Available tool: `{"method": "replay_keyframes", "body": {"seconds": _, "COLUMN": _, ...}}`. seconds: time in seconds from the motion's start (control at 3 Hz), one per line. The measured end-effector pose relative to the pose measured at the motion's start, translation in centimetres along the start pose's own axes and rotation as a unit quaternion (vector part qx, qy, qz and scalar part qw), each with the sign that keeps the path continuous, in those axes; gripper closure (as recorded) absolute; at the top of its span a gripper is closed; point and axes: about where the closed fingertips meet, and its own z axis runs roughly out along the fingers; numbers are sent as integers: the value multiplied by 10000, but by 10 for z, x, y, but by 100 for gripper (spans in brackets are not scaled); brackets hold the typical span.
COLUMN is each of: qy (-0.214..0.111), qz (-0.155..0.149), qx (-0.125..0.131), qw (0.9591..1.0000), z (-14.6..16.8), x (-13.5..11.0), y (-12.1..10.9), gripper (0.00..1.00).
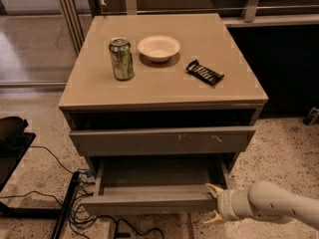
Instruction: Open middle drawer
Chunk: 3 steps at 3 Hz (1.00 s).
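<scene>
The middle drawer is the plain grey-brown front below the scratched one. It stands pulled well out, and its shallow grey inside shows. My gripper is at the right end of that front, on my pale arm coming in from the lower right. Its two pale fingers are spread apart. One fingertip is at the front's top edge and the other is below its bottom edge. The gripper holds nothing.
The bigger front with pale scratch marks sits above, a little out. On the cabinet top are a green can, a white bowl and a dark snack bar. Cables and a black object lie on the floor to the left.
</scene>
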Motion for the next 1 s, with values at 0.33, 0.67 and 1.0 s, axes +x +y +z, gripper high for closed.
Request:
{"method": "replay_keyframes", "body": {"seconds": 0.33, "qy": -52, "qz": -42, "qx": -43, "qw": 10000, "z": -7, "x": 4, "y": 22, "gripper": 61}}
{"method": "replay_keyframes", "body": {"seconds": 0.67, "qy": -52, "qz": -42, "qx": -43, "qw": 10000, "z": -13, "x": 0, "y": 20, "gripper": 84}}
{"method": "replay_keyframes", "body": {"seconds": 1.0, "qy": -52, "qz": -42, "qx": -43, "qw": 10000, "z": -17, "x": -3, "y": 18, "gripper": 100}}
